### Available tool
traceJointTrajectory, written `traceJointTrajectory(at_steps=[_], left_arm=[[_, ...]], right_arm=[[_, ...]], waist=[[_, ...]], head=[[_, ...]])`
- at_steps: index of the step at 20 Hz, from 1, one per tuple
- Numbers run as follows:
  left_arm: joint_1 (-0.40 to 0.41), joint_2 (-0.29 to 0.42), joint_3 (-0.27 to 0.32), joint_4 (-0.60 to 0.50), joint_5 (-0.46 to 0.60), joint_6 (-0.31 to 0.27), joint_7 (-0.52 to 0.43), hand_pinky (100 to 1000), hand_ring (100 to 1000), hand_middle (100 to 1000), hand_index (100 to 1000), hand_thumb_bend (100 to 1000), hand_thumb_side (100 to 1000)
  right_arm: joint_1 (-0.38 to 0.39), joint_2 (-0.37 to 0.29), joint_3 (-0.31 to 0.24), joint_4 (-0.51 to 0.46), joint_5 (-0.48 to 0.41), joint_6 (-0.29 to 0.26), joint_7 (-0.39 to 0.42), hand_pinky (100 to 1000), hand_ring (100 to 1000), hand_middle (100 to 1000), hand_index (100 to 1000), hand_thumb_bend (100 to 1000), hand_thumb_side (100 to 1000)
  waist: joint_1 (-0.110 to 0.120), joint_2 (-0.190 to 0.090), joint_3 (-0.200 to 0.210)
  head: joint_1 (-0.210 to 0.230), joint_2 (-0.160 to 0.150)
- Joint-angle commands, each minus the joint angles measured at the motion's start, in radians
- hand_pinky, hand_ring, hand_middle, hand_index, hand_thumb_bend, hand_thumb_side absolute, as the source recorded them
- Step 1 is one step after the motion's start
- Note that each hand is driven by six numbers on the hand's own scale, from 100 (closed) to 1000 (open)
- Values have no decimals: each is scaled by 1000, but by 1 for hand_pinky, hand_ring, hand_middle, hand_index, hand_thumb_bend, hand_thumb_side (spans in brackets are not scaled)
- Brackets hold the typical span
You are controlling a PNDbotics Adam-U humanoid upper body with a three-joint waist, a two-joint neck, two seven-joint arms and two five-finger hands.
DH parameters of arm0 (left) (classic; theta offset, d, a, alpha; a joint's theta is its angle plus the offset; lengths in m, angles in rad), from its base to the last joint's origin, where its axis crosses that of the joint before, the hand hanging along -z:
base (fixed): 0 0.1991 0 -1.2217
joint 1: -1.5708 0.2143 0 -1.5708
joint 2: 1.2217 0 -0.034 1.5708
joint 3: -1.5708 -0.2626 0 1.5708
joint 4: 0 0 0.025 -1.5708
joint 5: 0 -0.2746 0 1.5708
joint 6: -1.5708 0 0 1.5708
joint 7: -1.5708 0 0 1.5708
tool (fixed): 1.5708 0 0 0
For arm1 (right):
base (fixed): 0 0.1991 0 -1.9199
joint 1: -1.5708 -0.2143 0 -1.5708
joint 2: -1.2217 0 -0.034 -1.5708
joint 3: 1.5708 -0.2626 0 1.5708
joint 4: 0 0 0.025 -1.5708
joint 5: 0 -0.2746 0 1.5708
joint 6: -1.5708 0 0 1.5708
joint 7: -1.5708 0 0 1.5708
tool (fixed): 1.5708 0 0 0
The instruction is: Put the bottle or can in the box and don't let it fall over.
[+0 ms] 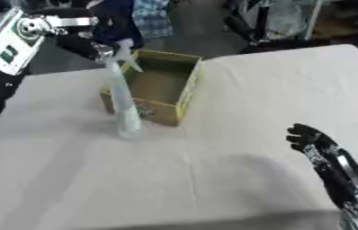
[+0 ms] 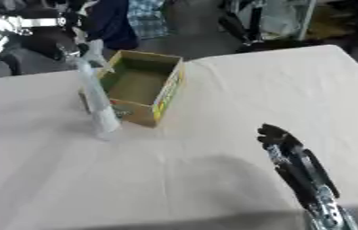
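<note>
A tall pale spray bottle (image 1: 124,103) stands upright on the white tablecloth, its base touching the front left corner of the open cardboard box (image 1: 187,90). My left hand (image 1: 94,48) comes in from the upper left, its dark fingers curled round the bottle's neck just below the spray head. The box is open at the top and nothing shows on its brown floor. Far from both, my right hand (image 2: 280,137) rests at the lower right with its fingers relaxed and nothing in it.
The cloth-covered table (image 1: 237,157) stretches wide in front of and to the right of the box. Its far edge runs just behind the box. Beyond that edge are dark clutter, hanging cloth (image 1: 150,18) and frames (image 2: 284,22).
</note>
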Motion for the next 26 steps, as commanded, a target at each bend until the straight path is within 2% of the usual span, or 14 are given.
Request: traceJointTrajectory(at_steps=[1, 10, 19, 24, 26], left_arm=[[-17, 17, 10, 4, -10, -1, -4, 901, 987, 1000, 953, 100, 661], [-3, 4, 12, 39, -29, -10, -16, 885, 964, 988, 932, 100, 663], [7, -3, 19, 65, -2, -18, -41, 878, 940, 961, 903, 100, 647], [9, -6, 19, 68, 4, -17, -40, 874, 915, 931, 877, 100, 607], [10, -7, 19, 69, 6, -16, -37, 868, 899, 912, 861, 100, 565]], right_arm=[[-10, -6, -1, -12, 1, -3, 0, 886, 848, 812, 875, 100, 681], [-12, -5, -3, -13, 1, -2, -2, 886, 848, 812, 874, 100, 680], [-13, -4, -2, -13, 1, -2, -2, 886, 848, 812, 874, 100, 680], [-13, -4, -2, -13, 0, -1, -3, 887, 848, 812, 874, 100, 680], [-13, -3, -2, -13, 0, -1, -3, 887, 848, 812, 874, 100, 681]], waist=[[-4, -11, 1], [-5, -10, -1], [-7, -8, 0], [-8, -8, 0], [-8, -8, -1]], head=[[3, -2], [4, -2], [5, -2], [5, -2], [4, -2]])
